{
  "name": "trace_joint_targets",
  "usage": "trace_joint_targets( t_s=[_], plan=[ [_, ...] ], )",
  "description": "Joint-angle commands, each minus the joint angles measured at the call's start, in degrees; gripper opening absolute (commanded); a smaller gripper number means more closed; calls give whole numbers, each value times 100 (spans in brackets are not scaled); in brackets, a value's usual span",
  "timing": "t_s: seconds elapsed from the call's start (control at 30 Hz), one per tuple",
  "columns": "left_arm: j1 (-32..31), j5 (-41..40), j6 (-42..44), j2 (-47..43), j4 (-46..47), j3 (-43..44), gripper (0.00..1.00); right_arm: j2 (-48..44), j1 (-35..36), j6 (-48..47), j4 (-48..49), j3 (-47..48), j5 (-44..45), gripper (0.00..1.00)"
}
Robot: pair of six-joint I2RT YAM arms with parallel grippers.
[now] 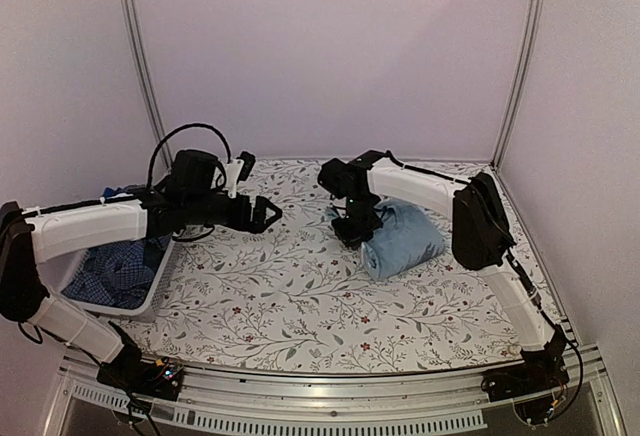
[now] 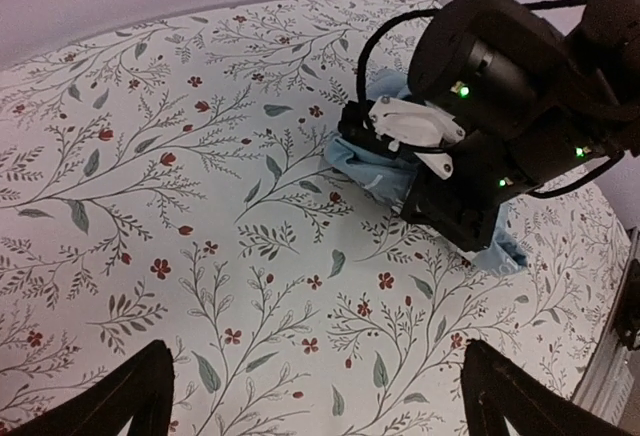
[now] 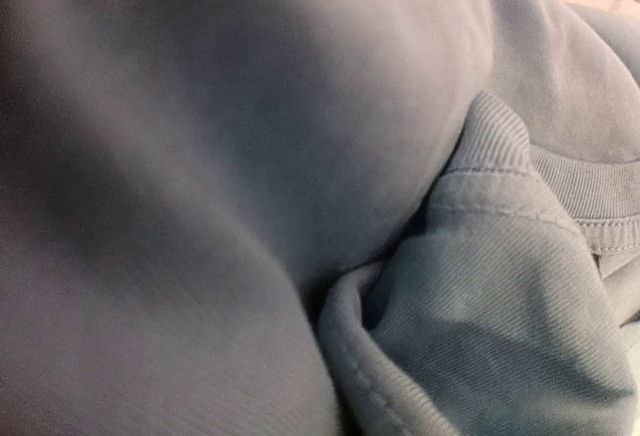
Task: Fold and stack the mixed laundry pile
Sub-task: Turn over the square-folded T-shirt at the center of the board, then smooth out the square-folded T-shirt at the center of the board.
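One light-blue shirt (image 1: 408,241) lies bunched just right of the bench's (image 1: 300,301) middle, its cloth hiding the closed right gripper's (image 1: 358,236) tips, while the left gripper (image 1: 268,214) hangs wide and empty.

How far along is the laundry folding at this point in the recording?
Done: one plain light-blue shirt lies folded into a bundle on the floral table. In hand: the right gripper, shut, is down on its edge; the left gripper hovers open. Left: checked blue garments in the white plastic basket.

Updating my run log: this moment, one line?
left gripper open, empty | right gripper shut, pressed into light-blue shirt | checked shirt in basket
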Motion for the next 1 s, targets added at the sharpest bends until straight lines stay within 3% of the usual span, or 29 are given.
trace_joint_targets(
  t_s=[0.0,0.13,0.2,0.23,0.33,0.47,0.6,0.8,0.97],
  plan=[
    [403,402,-752,-182,184,-287,100,-46,135,352,778,195,-1999,11],
    [745,721,-1184,-220,306,-338,100,-622,300,254,1991,-117,-3516,64],
    [830,810,-1242,-198,295,-267,100,-1139,211,297,2656,-471,-3998,82],
    [835,835,-1247,-170,266,-206,100,-1546,97,355,2949,-703,-4233,86],
    [791,1158,-1186,13,167,70,100,-2512,-438,611,3756,-1663,-4909,86],
    [427,1475,-1149,515,157,445,100,-3394,-1331,751,4277,-3193,-4901,80],
    [-186,1711,-1035,1432,224,1002,100,-3399,-1928,492,4046,-3970,-4566,72],
    [-933,2191,-752,3119,-265,2482,99,-2864,-2052,133,4105,-4394,-4501,67],
    [-1121,2738,-1025,4125,-214,3112,88,-2657,-2050,181,4385,-5008,-4623,66]
  ],
)
